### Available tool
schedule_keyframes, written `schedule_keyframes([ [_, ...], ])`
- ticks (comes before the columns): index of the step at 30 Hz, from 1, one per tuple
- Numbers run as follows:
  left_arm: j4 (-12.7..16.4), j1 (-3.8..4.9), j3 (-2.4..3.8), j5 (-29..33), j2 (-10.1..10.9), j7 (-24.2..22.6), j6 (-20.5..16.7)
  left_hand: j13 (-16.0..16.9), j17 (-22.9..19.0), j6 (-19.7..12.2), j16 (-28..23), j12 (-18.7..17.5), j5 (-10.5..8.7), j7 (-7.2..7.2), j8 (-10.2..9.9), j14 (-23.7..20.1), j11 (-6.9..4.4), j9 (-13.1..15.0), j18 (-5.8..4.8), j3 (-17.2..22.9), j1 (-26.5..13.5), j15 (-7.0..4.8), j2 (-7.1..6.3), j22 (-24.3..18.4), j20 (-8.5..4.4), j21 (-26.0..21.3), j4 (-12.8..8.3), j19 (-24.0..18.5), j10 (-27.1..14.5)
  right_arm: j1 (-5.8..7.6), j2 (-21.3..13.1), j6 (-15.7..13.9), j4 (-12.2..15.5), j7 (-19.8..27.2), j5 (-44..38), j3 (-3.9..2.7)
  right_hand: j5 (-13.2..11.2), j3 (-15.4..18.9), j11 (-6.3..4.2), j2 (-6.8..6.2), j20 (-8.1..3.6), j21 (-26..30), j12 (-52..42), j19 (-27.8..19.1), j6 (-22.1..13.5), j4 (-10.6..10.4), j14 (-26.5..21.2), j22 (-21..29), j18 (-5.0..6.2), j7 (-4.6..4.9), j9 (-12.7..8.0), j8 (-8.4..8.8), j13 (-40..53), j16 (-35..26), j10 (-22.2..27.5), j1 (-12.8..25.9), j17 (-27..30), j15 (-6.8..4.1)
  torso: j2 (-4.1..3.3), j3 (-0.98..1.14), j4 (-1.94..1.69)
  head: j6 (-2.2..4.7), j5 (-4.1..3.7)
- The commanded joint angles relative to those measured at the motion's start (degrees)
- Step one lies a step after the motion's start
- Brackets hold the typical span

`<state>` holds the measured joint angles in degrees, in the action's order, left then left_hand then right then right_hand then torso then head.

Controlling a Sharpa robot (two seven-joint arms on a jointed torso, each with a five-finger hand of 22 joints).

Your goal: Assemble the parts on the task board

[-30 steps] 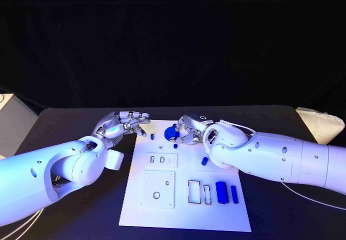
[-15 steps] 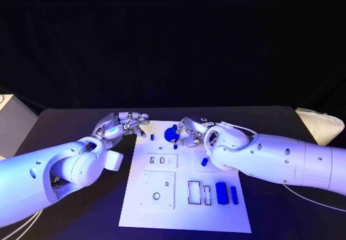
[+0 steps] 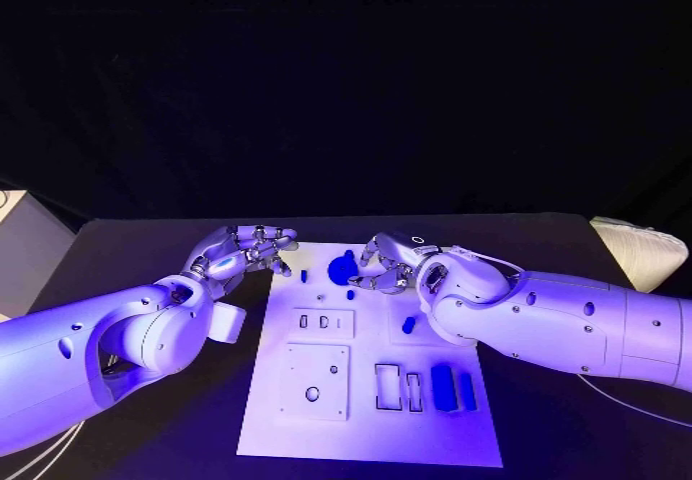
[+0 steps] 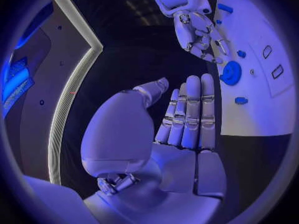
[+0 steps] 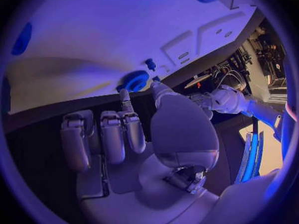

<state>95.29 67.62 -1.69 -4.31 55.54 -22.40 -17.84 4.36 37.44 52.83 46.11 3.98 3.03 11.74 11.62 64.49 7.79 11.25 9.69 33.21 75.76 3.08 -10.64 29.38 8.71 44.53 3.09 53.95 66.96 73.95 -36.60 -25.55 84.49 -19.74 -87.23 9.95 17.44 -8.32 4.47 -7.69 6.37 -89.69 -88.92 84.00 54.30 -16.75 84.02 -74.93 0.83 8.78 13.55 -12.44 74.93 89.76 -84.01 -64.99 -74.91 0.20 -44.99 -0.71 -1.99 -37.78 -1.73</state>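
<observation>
The white task board lies in the middle of the black table. A round blue part stands near its far edge, also seen in the wrist views. My right hand hovers just right of it, fingers bent over the board, tips close to the part but holding nothing. My left hand is by the board's far left corner, fingers loosely apart and empty. Small blue pegs stand on the board. Two blue blocks sit near the right edge.
Raised white plates with slots and holes sit on the board's left half; empty rectangular slots lie beside the blue blocks. A pale bag-like object sits at the table's right edge. Bare black table surrounds the board.
My right hand has eased slightly back from the round blue part, which now shows more fully. The left hand has barely moved.
</observation>
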Motion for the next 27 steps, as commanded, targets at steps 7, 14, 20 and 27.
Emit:
schedule_keyframes([
  [7, 0.0, 0.09, 0.05, -0.1, -0.2, -0.3, 0.3, 0.1, -0.1, -0.5, 0.3, -0.1, 0.07, 0.0, -0.4, -0.4, -0.19, 0.1, 0.66, 0.3, -0.4, 0.18, 0.18, 0.1, 0.01, 0.2, -0.1, -0.5, -0.4, 0.15, -0.3, -1.9, 0.2, -1.3, -1.9, -0.21, 0.5, -0.5, -0.26, -0.01, -0.09, -0.3, -0.3, 6.0, 0.5, 0.0, 6.0, -15.1, -0.83, -0.07, 0.0, -0.33, 14.1, 0.2, -5.0, 0.2, -15.1, 0.01, 0.0, 0.01, -0.16, 0.12, -0.25],
  [14, 0.0, 0.09, 0.05, -0.1, -0.3, -0.3, 0.3, 0.1, -0.1, -0.5, 0.3, -0.1, 0.07, 0.0, -0.4, -0.4, -0.19, 0.1, 0.66, 0.3, -0.4, 0.18, 0.18, 0.1, 0.01, 0.2, -0.1, -0.5, -0.4, 0.18, 1.7, 1.3, -2.2, -1.0, -1.0, -0.2, 0.3, -0.4, -0.24, -0.25, -0.14, -0.3, -0.1, 6.0, 0.2, -0.1, 6.0, -15.1, -0.83, -0.01, -0.1, -0.18, 13.8, 0.2, -4.8, 0.5, -15.1, -0.02, -0.09, -0.03, -0.08, 0.12, -0.29],
  [20, 0.0, 0.09, 0.05, -0.1, -0.4, -0.3, 0.3, 0.1, -0.1, -0.5, 0.3, -0.1, 0.07, 0.0, -0.4, -0.4, -0.19, 0.1, 0.66, 0.3, -0.4, 0.18, 0.18, 0.1, 0.01, 0.2, -0.1, -0.5, -0.4, 0.01, 3.8, 2.7, -4.5, -0.7, -0.4, -0.12, 0.2, -0.4, -0.22, -0.19, -0.15, -0.3, 0.0, 6.0, 0.1, -0.1, 6.0, -15.1, -0.83, 0.0, -0.1, -0.12, 13.7, 0.2, -4.7, 0.7, -15.1, -0.01, -0.14, -0.01, -0.25, -0.19, -0.3],
  [27, -0.1, 0.09, 0.05, -0.1, -0.5, -0.3, 0.3, 0.1, -0.1, -0.5, 0.3, -0.1, 0.07, 0.0, -0.4, -0.4, -0.19, 0.1, 0.66, 0.3, -0.4, 0.18, 0.18, 0.1, 0.01, 0.2, -0.1, -0.5, -0.4, -0.11, 5.1, 3.0, -5.8, -0.4, -0.2, -0.07, 0.2, -0.4, -0.2, -0.09, -0.15, -0.3, 0.0, 6.0, 0.0, -0.1, 6.0, -15.1, -0.83, 0.03, -0.2, -0.07, 13.7, 0.2, -4.7, 0.9, -15.1, 0.0, -0.18, -0.06, -0.28, -0.34, -0.21],
])
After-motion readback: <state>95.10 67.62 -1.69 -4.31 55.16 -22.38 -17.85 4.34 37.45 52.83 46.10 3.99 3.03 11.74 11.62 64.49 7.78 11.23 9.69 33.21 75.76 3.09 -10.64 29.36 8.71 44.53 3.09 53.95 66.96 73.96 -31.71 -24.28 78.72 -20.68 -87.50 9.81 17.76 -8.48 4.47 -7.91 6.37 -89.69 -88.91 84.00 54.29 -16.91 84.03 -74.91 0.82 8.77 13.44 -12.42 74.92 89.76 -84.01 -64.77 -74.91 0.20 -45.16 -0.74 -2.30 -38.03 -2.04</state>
